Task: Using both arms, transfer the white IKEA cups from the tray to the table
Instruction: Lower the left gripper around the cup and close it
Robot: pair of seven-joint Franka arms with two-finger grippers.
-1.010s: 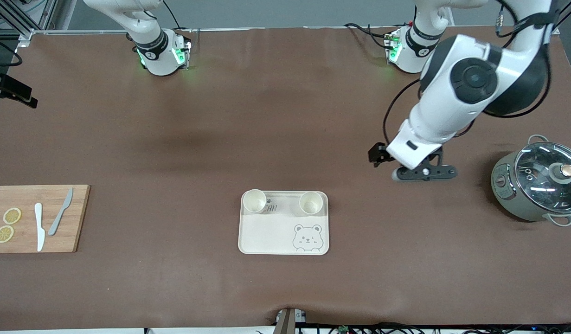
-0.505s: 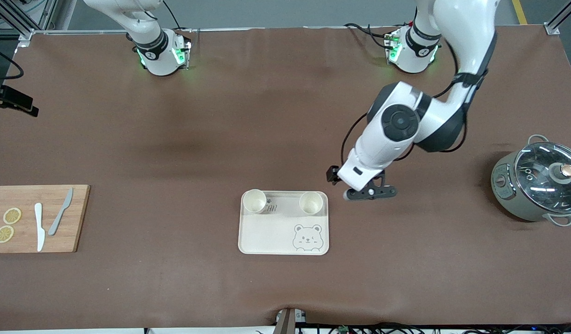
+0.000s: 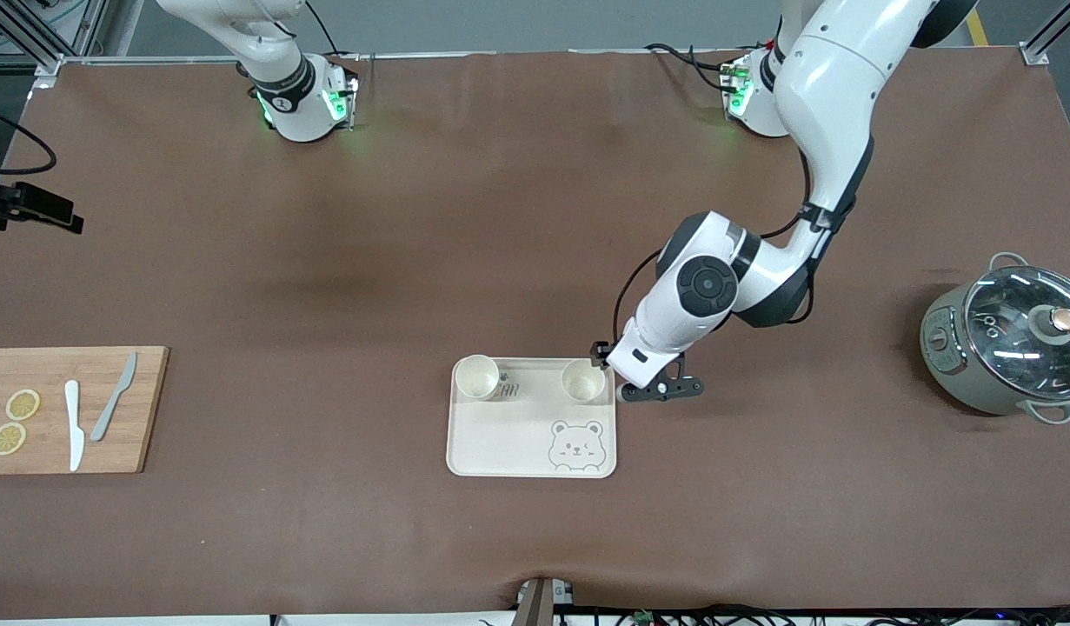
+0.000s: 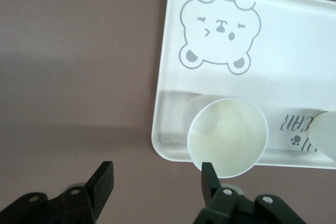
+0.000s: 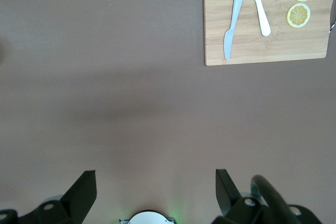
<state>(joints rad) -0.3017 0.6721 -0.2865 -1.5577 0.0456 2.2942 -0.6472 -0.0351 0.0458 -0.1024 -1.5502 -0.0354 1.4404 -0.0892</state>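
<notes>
Two white IKEA cups stand upright on the cream bear-printed tray [image 3: 532, 435], along its edge farther from the front camera. One cup [image 3: 477, 377] is at the corner toward the right arm's end, the other [image 3: 583, 381] at the corner toward the left arm's end. My left gripper [image 3: 641, 388] is open and empty, over the bare table just beside that second cup's corner. In the left wrist view the gripper [image 4: 156, 174] has one finger [image 4: 209, 174] close to the cup's rim [image 4: 228, 137]. My right gripper [image 5: 155, 182] is open and empty, over the table near its own base [image 5: 147, 217].
A wooden cutting board [image 3: 69, 409] with two knives and two lemon slices lies toward the right arm's end. A grey pot with a glass lid [image 3: 1004, 348] stands toward the left arm's end. The right arm waits, its hand at the front view's left edge.
The left arm has swung from near the pot toward the tray and come lower. Its open gripper is now beside the tray's corner cup. The cups have not moved, and the right arm has come slightly lower.
</notes>
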